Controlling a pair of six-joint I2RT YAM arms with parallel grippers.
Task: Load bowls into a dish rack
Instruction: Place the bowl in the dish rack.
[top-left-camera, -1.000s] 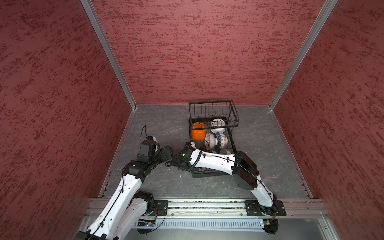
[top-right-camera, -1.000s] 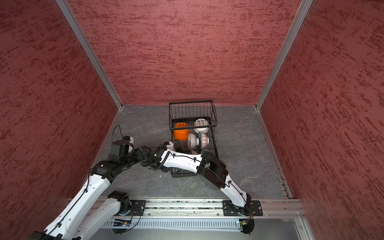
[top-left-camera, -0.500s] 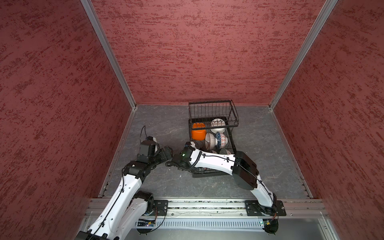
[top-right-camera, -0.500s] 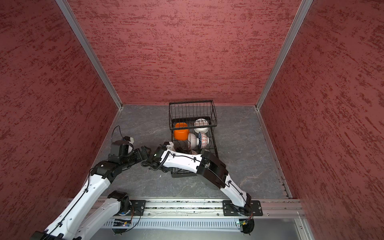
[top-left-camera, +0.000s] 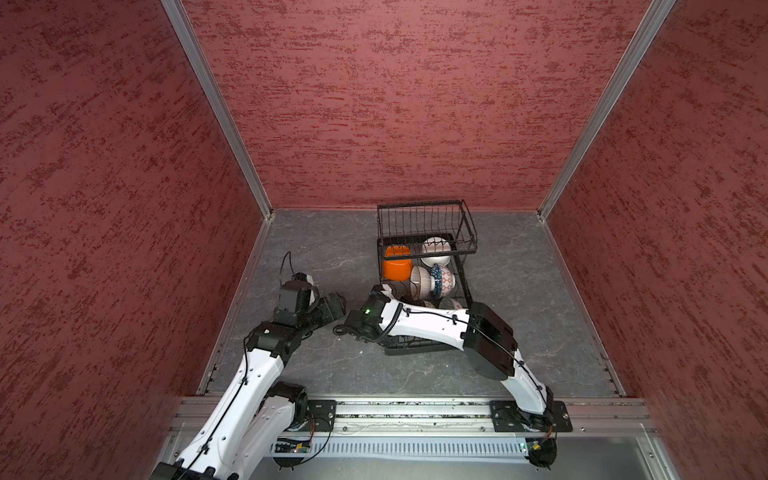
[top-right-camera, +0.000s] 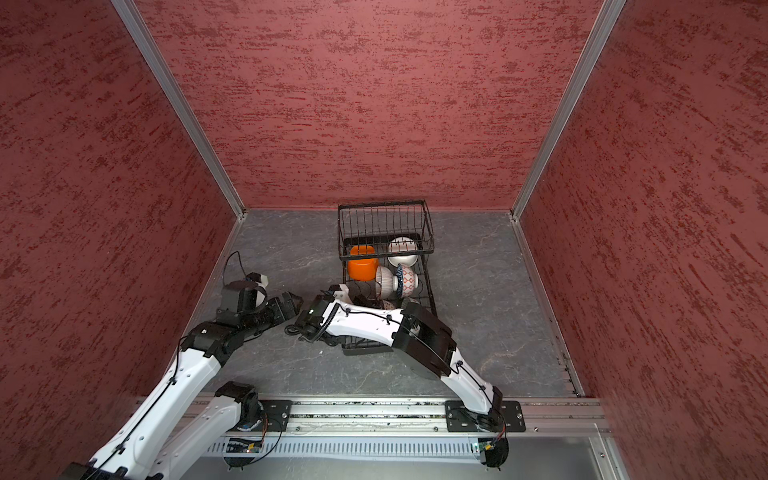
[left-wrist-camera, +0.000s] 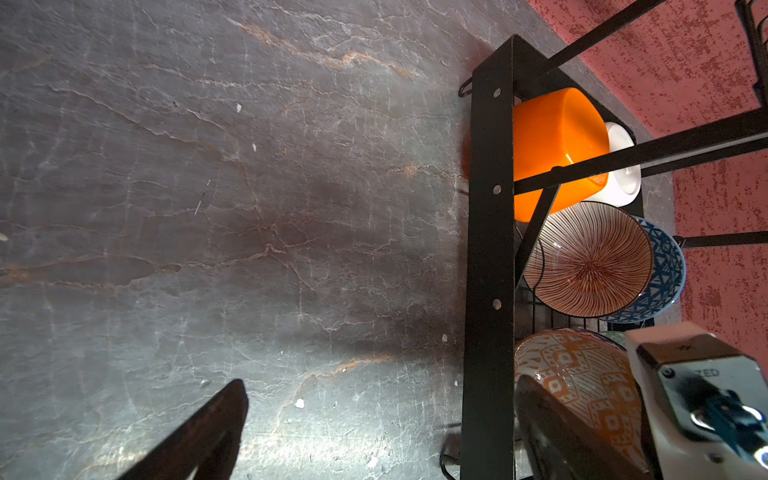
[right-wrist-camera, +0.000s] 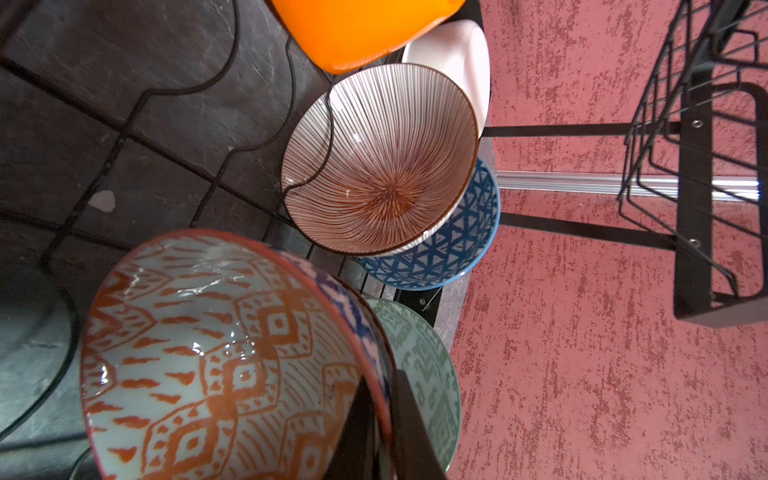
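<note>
Tightly — right claw (right-wrist-camera: 382, 376) pinches red-patterned bowl (right-wrist-camera: 208, 353).

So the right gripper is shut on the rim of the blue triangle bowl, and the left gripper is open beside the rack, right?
No. The right wrist view shows the right gripper shut on the rim of the red-orange patterned bowl, not the blue triangle bowl. The left gripper is indeed open beside the dish rack.

Both top views look down from high above the table's (top-left-camera: 332, 257) near edge toward its far edge, covering the dish rack (top-left-camera: 419, 204). My left wrist camera sits close beside the rack, my right close over it; both share the orange bowl (left-wrist-camera: 552, 145) and striped bowl (right-wrist-camera: 382, 162).
</note>
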